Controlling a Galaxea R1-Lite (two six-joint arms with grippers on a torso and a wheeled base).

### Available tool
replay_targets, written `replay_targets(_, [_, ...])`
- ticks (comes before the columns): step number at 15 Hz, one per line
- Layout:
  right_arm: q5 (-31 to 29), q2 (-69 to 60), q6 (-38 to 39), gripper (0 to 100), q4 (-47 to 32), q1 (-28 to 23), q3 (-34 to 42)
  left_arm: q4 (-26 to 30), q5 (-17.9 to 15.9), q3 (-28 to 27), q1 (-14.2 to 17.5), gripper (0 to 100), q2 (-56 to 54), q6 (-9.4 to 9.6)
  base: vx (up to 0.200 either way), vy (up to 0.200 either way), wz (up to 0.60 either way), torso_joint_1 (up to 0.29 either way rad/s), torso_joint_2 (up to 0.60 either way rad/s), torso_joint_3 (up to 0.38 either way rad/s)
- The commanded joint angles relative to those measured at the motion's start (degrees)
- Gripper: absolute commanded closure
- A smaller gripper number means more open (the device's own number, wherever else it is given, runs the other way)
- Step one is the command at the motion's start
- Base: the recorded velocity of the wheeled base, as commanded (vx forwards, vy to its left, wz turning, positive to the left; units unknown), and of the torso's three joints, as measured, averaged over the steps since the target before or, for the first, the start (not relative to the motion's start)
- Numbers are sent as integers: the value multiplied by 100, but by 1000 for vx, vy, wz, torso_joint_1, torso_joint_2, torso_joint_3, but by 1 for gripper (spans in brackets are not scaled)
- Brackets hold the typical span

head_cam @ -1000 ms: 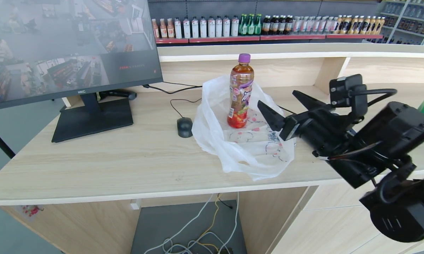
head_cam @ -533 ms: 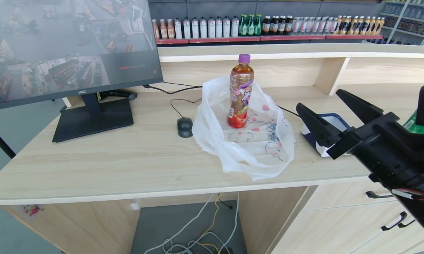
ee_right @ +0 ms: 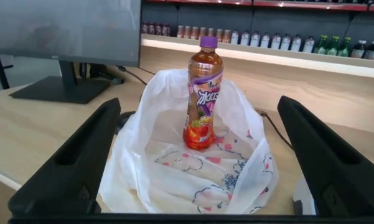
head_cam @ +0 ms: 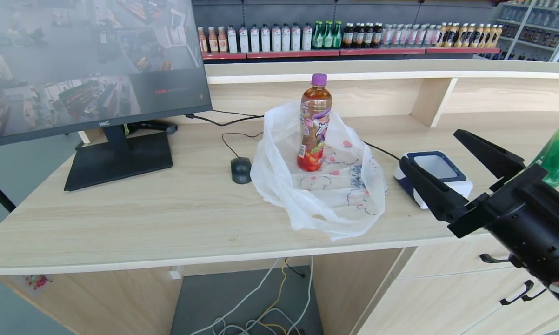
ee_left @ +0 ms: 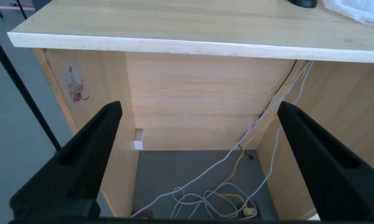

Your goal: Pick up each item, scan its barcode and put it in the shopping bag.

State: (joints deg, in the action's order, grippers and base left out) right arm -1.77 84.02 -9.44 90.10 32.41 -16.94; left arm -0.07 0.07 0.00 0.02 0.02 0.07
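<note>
We see the bottle upright inside the open bag on the bench. The scanner lies at 3 o'clock from the bag, and a green bottle stands farther at 3 o'clock. The right gripper is near the scanner, its fingers wide and empty. The left gripper faces the bench front, its fingers also wide.

The right claw has drawn back from the bag toward the front right corner of the surface. The scanner it hid now lies uncovered.
</note>
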Motion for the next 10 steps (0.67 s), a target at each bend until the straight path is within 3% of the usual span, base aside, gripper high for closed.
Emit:
replay_targets(1, [-25, -307, -41, 0, -10, -86, 174, -1, 1, 0, 6, 0, -2, 1, 0, -200, 0, 7, 7, 7])
replay_targets(4, [-34, -685, -181, 0, -10, -86, 860, -1, 1, 0, 6, 0, -2, 1, 0, -200, 0, 6, 5, 1])
replay_targets(10, [-25, -518, -181, 0, -10, -69, 701, -1, 1, 0, 6, 0, -2, -7, 0, -200, 0, -2, 0, 2])
